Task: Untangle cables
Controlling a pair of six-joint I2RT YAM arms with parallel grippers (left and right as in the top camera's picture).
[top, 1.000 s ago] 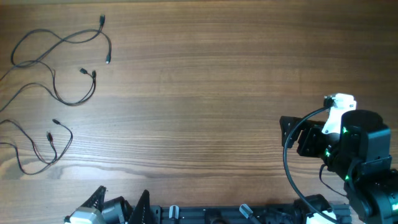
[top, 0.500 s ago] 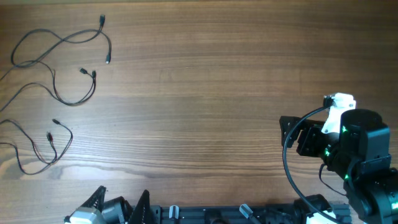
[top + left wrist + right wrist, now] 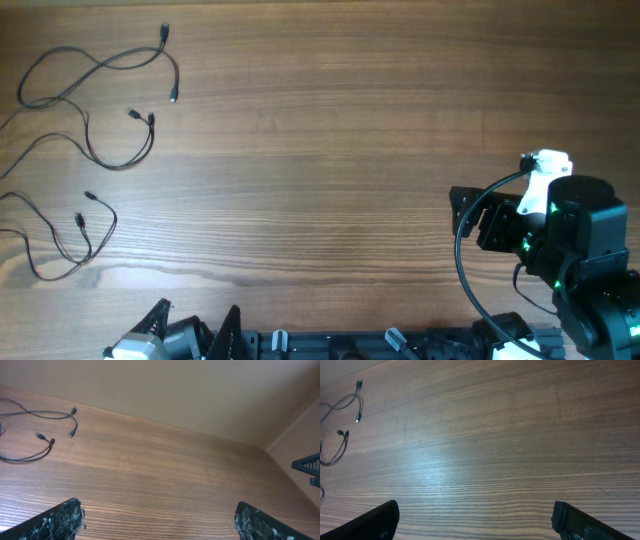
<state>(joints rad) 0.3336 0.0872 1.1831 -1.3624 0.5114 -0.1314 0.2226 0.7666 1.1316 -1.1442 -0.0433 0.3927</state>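
The cables [image 3: 113, 165] run off the overhead view's left edge.

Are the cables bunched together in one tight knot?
No, the cables lie as loose wavy strands spread over the left part of the table.

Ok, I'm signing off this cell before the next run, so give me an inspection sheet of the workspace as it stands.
Surface: wooden table, plain grain.
Job's things: thin black cables lie as loose wavy strands at the far left; no tight knot visible.
Clutter: nothing seen.
Grippers: left gripper open, empty; right gripper open, empty, over bare wood.
Cables: thick arm cable loops beside the right arm.
Surroundings: beige wall beyond the table.
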